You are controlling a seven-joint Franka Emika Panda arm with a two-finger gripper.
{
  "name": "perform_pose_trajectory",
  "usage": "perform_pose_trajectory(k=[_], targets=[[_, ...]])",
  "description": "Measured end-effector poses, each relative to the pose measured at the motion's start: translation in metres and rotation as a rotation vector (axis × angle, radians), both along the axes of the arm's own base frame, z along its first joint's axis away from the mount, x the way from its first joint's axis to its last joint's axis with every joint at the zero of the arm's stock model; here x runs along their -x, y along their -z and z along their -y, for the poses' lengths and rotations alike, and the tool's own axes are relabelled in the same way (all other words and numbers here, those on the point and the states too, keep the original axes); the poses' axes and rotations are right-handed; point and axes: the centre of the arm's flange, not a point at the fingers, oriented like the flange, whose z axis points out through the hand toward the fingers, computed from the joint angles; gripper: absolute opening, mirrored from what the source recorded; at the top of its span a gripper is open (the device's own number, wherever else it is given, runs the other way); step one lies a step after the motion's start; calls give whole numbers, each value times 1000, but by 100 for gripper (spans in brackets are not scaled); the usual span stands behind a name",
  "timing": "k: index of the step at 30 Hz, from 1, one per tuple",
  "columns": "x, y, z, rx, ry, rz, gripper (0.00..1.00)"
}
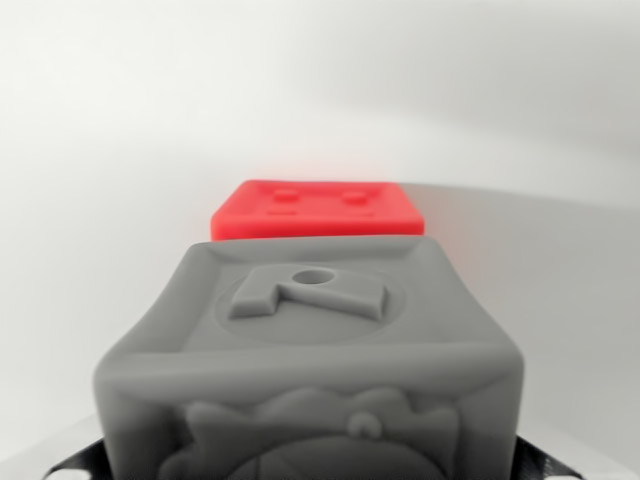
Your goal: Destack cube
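A grey cube (310,350) fills the lower half of the wrist view, very close to the camera. Its top face bears a raised letter shape with a round hole, and its front face shows a relief figure. Directly behind it lies a red cube (318,208) with small studs on top, standing higher in the view and partly hidden by the grey one. Whether the two touch cannot be told. Dark parts with white dots show at the bottom corners, one on the left (75,462) and one on the right (540,462), flanking the grey cube. No fingers show plainly.
A plain white surface (540,260) spreads around both cubes, with a soft shadow across the wrist view's right and a pale, blurred background beyond.
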Motion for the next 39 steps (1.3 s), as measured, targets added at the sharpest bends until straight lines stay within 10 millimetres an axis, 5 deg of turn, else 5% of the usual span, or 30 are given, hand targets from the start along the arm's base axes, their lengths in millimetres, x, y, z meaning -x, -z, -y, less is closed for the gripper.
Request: perform_pose_trajectory(k=[39], targets=[[1,-85,0,-1,-2,4,0]])
